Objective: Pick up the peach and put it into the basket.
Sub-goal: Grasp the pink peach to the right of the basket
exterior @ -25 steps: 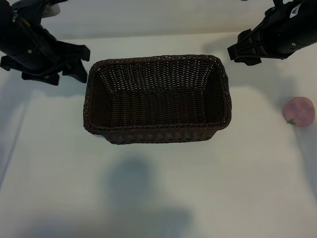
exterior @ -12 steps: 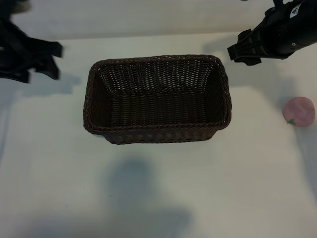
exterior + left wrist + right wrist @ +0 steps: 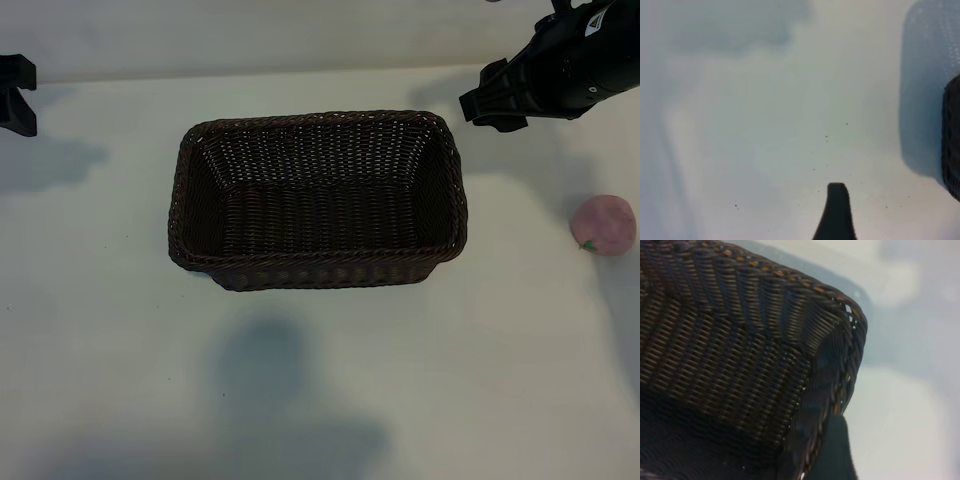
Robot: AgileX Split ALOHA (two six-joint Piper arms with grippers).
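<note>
Peach (image 3: 603, 225) lay untouched on the white counter (image 3: 320, 380), close to its right edge and well apart from the basket (image 3: 317, 200), which stood empty near the middle toward the far edge. Nothing of the task looked done: the fruit had not been grasped or lifted, so the reach, the pick, the carry and the drop into the basket were all left.

The right hand (image 3: 490, 100) hung over the far right part of the counter, just beside the basket's far right corner, its fingers apart and holding nothing. The peach sat nearer the front of the counter and farther toward the right edge than that hand, with bare counter between them. The right wrist view showed only the basket's braided corner, not the fruit.

The left hand (image 3: 15, 95) was at the counter's far left edge, barely in view, fingers apart and empty, well away from both basket and peach. By position, the right hand looked the likelier one to make the pick.
</note>
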